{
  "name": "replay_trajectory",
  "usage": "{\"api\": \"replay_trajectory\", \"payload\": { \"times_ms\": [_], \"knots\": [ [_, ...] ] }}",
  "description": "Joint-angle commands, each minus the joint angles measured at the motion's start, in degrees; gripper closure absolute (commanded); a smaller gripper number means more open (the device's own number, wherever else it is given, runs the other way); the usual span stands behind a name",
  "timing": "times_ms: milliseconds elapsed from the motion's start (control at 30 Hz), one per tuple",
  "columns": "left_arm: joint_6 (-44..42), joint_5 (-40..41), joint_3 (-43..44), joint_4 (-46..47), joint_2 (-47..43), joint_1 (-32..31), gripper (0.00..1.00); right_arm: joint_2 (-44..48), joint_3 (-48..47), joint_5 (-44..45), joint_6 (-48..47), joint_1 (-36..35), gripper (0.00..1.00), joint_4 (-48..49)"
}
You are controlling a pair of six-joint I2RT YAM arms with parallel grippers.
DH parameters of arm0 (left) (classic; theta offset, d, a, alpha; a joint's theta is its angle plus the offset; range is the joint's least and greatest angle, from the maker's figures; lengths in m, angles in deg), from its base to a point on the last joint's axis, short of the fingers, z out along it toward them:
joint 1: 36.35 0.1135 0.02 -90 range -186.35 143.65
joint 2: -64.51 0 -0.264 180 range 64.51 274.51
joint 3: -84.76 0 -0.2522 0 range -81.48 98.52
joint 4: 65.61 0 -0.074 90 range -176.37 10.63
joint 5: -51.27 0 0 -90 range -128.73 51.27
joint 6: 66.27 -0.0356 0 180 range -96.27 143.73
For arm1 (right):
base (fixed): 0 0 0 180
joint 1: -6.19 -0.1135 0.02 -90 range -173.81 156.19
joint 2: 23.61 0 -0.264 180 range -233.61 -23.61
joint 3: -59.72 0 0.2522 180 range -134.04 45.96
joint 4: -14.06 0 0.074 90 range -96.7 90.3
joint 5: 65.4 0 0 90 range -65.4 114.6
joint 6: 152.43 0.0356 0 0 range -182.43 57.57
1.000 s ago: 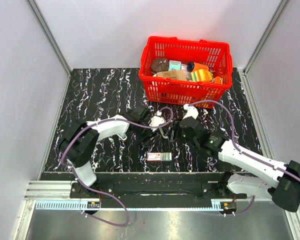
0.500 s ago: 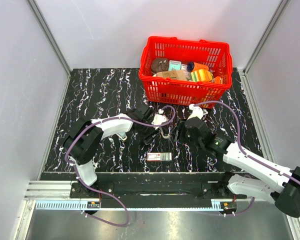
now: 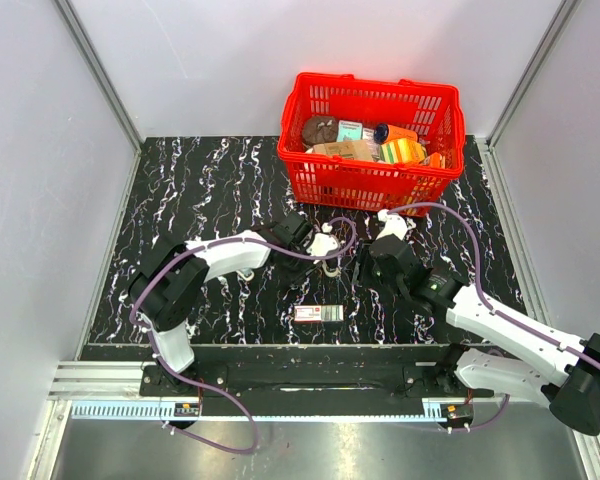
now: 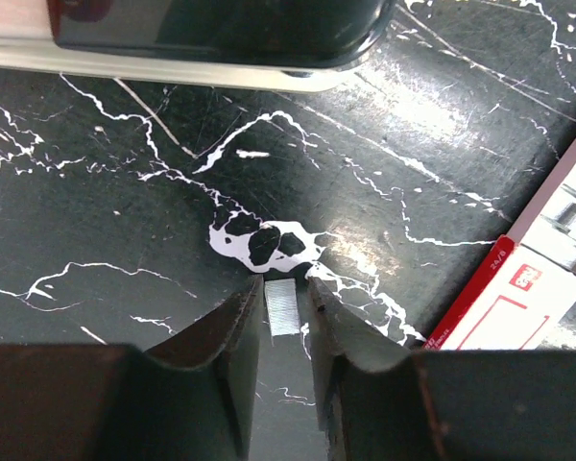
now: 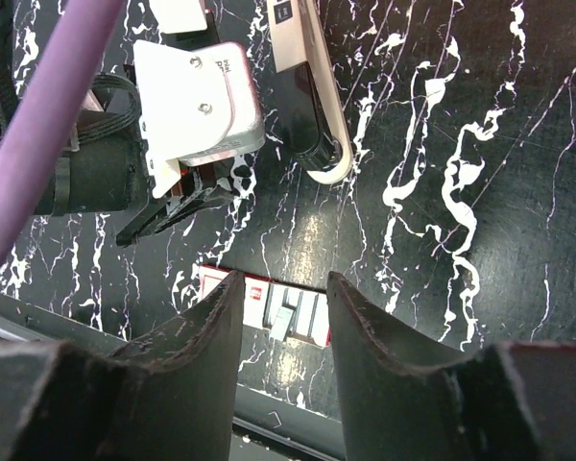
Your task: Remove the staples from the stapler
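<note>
One small strip of staples [image 4: 281, 312] is pinched in the left gripper [image 4: 283, 286], just over the counter [image 4: 96, 211]. That gripper has slid a little toward the right arm since a second ago. The stapler [image 4: 221, 29] lies near, so I think the staples are out. Only the left wrist view shows the strip. The right gripper [image 5: 284, 283] hangs spread wide over the staple box [image 5: 302, 322].

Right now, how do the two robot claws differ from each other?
The left gripper is nearly closed, pinching a small staple strip; the right gripper is spread wide and holds nothing. The left gripper is over bare marbled tabletop near the stapler; the right gripper hangs over the red-and-white staple box. Both have two dark fingers.
</note>
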Motion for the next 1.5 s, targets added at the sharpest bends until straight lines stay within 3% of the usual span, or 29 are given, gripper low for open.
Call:
{"api": "replay_trajectory", "payload": {
  "times_ms": [0, 167, 400, 533, 667, 833, 967, 1033, 1200, 1267, 1333, 1467],
  "knots": [
    [0.7, 0.9, -1.3, -1.3, -0.3, -1.0, 0.74, 1.0, -1.5, 1.7, -1.0, 0.6, 0.56, -0.4],
    [1.2, 1.7, -1.6, -1.4, -1.3, -1.0, 0.91, 0.9, -2.6, 2.3, -1.5, 0.8, 0.58, -0.9],
    [0.9, -1.1, 1.2, -3.8, -4.5, -0.2, 0.96, 1.4, -4.4, 2.5, -2.0, 0.8, 0.58, -1.3],
    [1.4, -6.4, 6.5, -7.3, -6.4, 3.6, 0.97, 1.8, -5.5, 2.4, -2.1, 0.9, 0.59, -1.3],
    [3.9, -16.9, 14.2, -10.8, -8.9, 9.8, 0.98, 2.0, -6.3, 1.4, -2.1, 0.9, 0.6, -0.2],
    [16.8, -39.7, 22.7, -7.8, -11.1, 19.1, 0.97, 2.2, -7.8, -4.9, -2.9, 0.9, 0.55, 6.6],
    [39.7, -54.1, 19.2, 10.2, -12.5, 23.4, 0.96, 1.1, -10.2, -11.4, -3.1, 0.9, 0.46, 13.9],
    [56.8, -57.9, 13.8, 33.8, -13.6, 24.4, 0.95, 0.6, -11.4, -13.4, -3.1, 0.9, 0.41, 16.9],
    [97.5, -61.2, 5.8, 81.3, -10.6, 25.2, 0.94, -1.2, -14.0, -16.8, -3.2, 0.9, 0.32, 24.4],
    [109.4, -60.7, 5.4, 94.4, -8.2, 25.1, 0.94, -2.1, -15.2, -17.9, -3.0, 1.0, 0.3, 26.1],
    [116.4, -60.5, 5.4, 101.2, -6.7, 25.3, 0.94, -2.9, -15.9, -18.2, -2.6, 1.1, 0.3, 27.1],
    [115.5, -59.8, 4.0, 99.5, -8.4, 25.1, 0.94, -3.6, -16.4, -19.1, -2.2, 1.6, 0.29, 28.8]
  ]
}}
